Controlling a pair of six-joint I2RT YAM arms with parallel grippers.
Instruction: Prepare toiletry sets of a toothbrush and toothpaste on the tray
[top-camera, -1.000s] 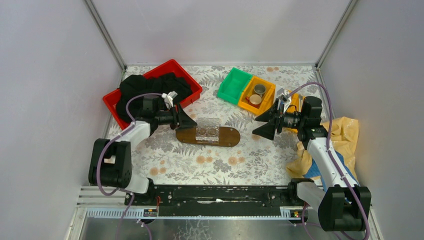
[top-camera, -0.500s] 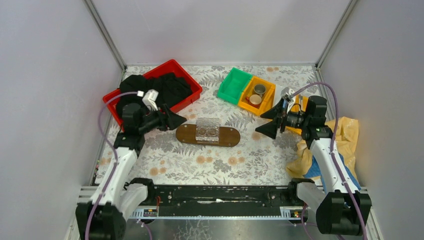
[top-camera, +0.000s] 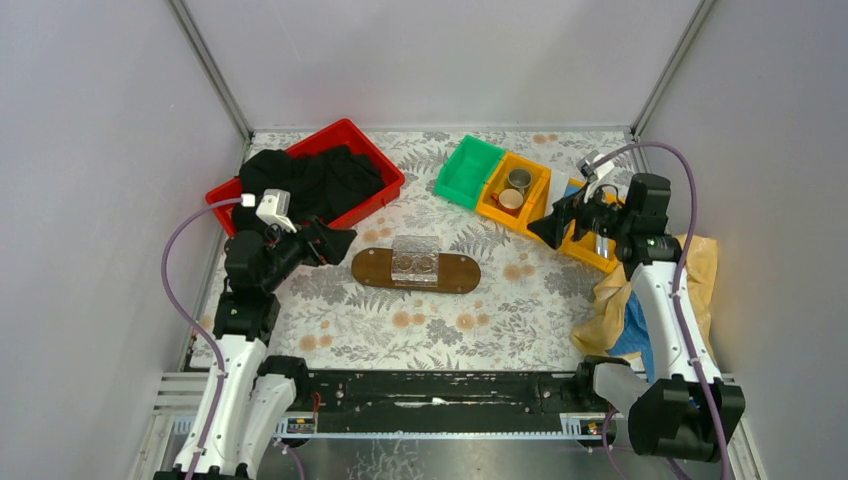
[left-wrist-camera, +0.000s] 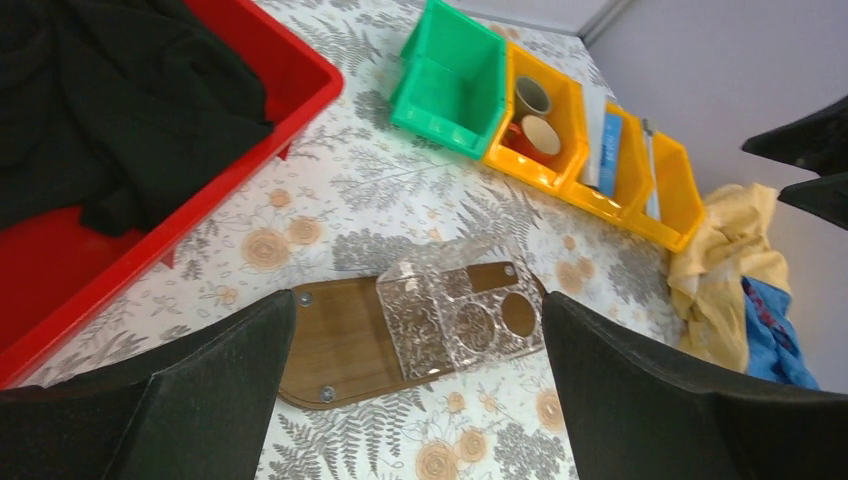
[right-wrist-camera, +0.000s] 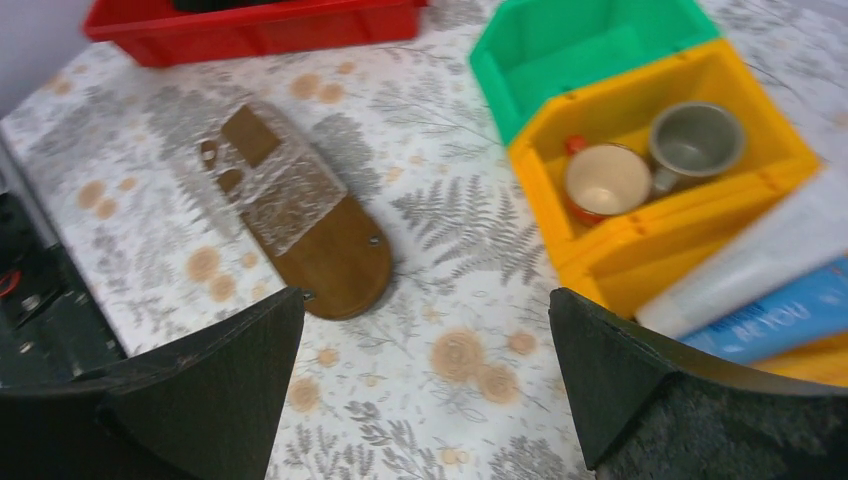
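The tray (top-camera: 371, 268) lay in the middle of the flower-patterned table (top-camera: 440, 330), between my two arms, with a clear plastic holder (top-camera: 415, 259) standing on its middle part. The toothpaste (left-wrist-camera: 598, 118), one whitish tube and one blue, lay side by side in a yellow bin (left-wrist-camera: 629, 170) at the far right. The toothbrush (left-wrist-camera: 650, 170) lay in the next yellow bin along (left-wrist-camera: 676, 186), well apart from the tray.

My left arm rose from its base at the near left corner and folded at the elbow. Its wrist reached out to the right, so the left gripper (top-camera: 335, 240) hung above the table near the tray's left end, between it and the red crate (top-camera: 372, 148) of black cloth (top-camera: 310, 180). Through its wrist camera I saw both black fingers (left-wrist-camera: 150, 410) spread wide, with nothing between them but the tray and holder below.

My right arm climbed from the near right base along the right side, past a heap of yellow cloth (top-camera: 700, 270), and bent at the top to turn left. The right gripper (top-camera: 553, 222) hung over the yellow bins, its tips pointing left toward the bin with two cups (top-camera: 515, 188), next to a green bin (top-camera: 462, 176). Its jaws also stood fully apart and empty.
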